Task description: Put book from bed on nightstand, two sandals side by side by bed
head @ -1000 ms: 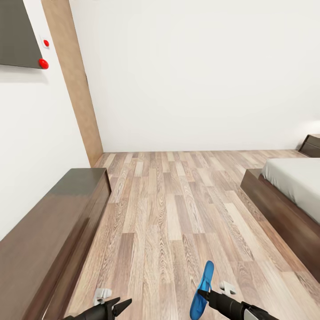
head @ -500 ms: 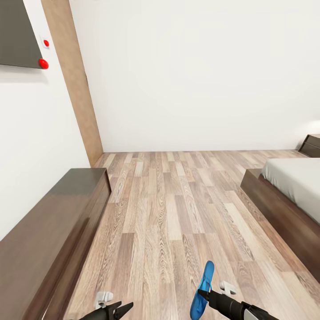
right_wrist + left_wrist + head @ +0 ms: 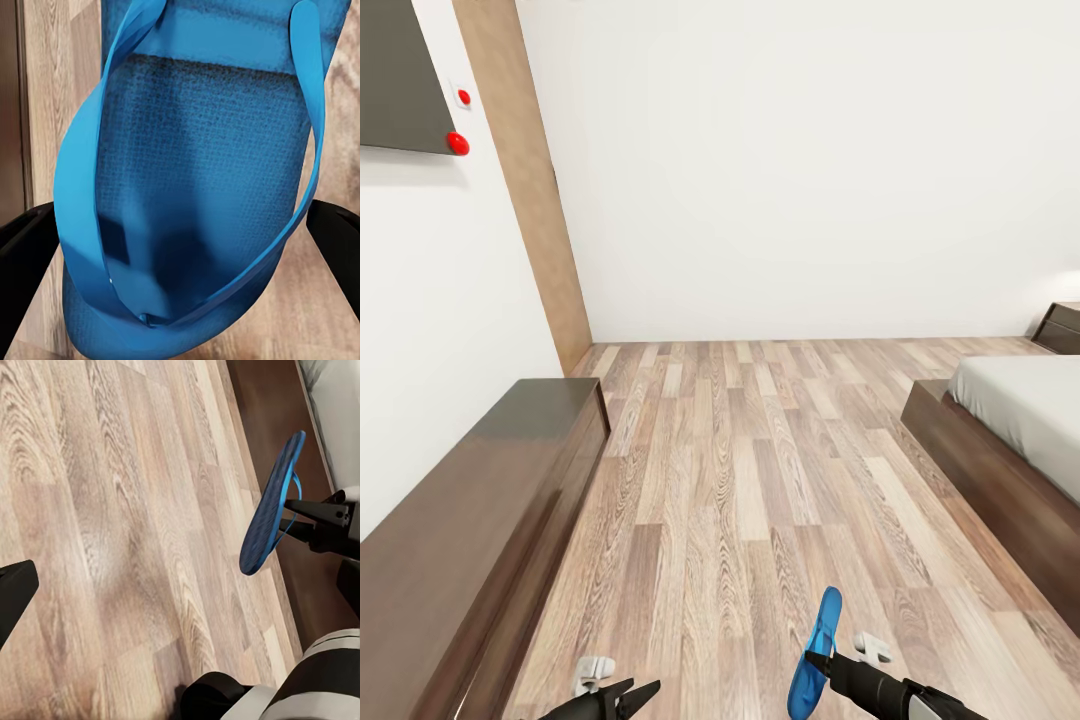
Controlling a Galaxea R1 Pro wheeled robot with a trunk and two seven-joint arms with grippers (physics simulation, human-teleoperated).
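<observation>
- Head view: one blue sandal (image 3: 814, 655) is held on edge above the wood-plank floor (image 3: 740, 470) by the right gripper (image 3: 812, 660), whose jaws are clenched on it. In the right wrist view the sole and straps of the sandal (image 3: 195, 187) are seen between the two dark fingers.
- The left gripper (image 3: 645, 689) is seen low in the head view with its jaws parted and nothing between them.
- The step in hand is judged to be the carrying of a sandal toward the bed (image 3: 1010, 440); the sandal is well apart from the bed frame, off to the right.
- The next move is judged to call for a turn toward the bed and a lowering of the sandal sole-down onto the floor just beside the frame, with room left for its pair.
- A long dark wooden cabinet (image 3: 470, 520) is set along the left wall, and a white wall (image 3: 790, 170) closes the far side. A nightstand (image 3: 1060, 327) is glimpsed beyond the bed.
</observation>
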